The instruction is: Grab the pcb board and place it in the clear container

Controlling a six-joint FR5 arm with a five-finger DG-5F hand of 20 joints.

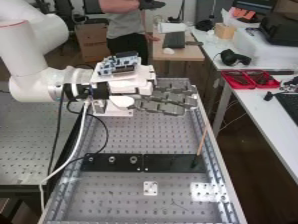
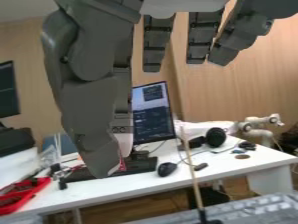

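White cable (image 1: 63,170): runs from the arm's wrist down the bench's left side.
Cardboard box (image 1: 92,44): stands on the floor behind; contents impossible to tell.
Black plates (image 1: 123,165): lie end to end across the perforated bench (image 1: 126,137), with round fittings set in the left one.
Circuit board (image 1: 118,65): sits atop the white housing at the base of the hand (image 1: 166,100); cannot tell whether meant as the task's pcb board.
Hand: hangs above the bench, released, with fingers (image 2: 157,42) extended and grasping nothing.
Thin stick (image 1: 202,139): rises at a tilt from the right black plate, near the fingertips, as an obstacle.
Wooden block (image 1: 225,31): rests on the far table.
Black headset (image 1: 235,58): lies near the red trays (image 1: 250,86).
Red trays: sit side by side on the white table (image 1: 260,111), holding dark small items.
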